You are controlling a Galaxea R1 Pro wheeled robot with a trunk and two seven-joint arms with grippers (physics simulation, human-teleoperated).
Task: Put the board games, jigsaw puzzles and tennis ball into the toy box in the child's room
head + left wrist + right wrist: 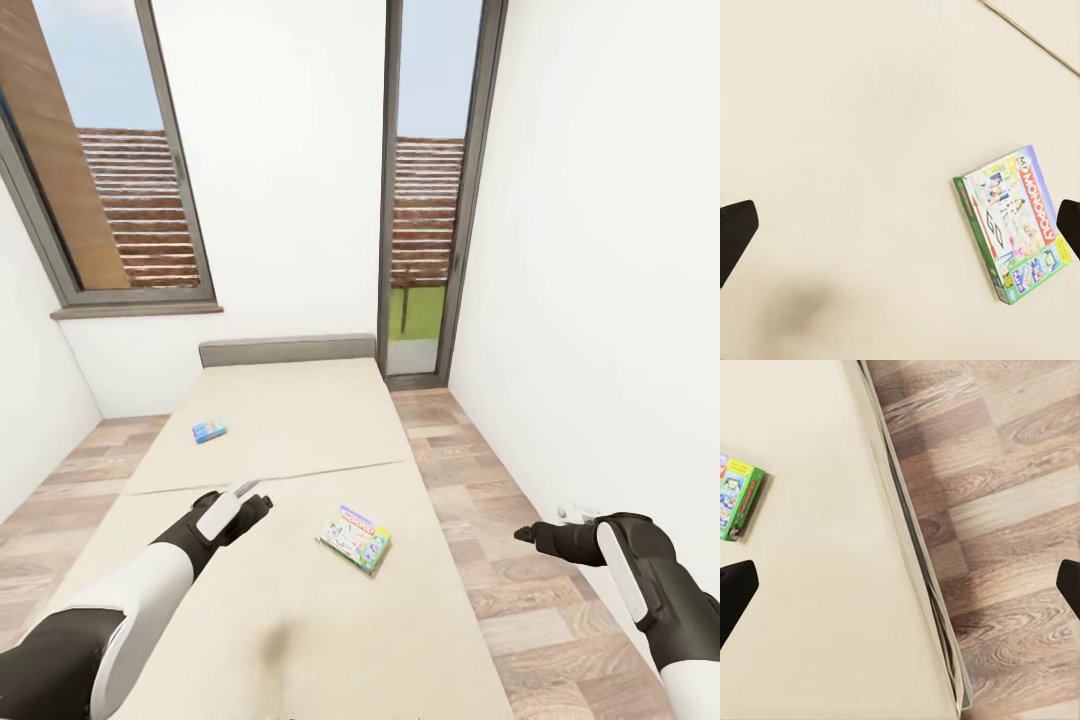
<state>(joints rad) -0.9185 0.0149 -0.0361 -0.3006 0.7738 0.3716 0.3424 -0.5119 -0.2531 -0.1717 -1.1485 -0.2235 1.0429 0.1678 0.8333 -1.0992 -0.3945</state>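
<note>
Left gripper hovers wide open over the bed, the MONOPOLY box lying lower centre (flat); right gripper, also wide, hangs over the bed's right edge, part bed and part wood floor beneath it.

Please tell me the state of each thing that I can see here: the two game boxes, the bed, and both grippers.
Monopoly box: lying flat on the bed, not held.
Blue game box: lying flat further up the bed, not held.
Bed: bare.
Left gripper: open, above the bed.
Right gripper: open, above the bed's right edge.
</note>
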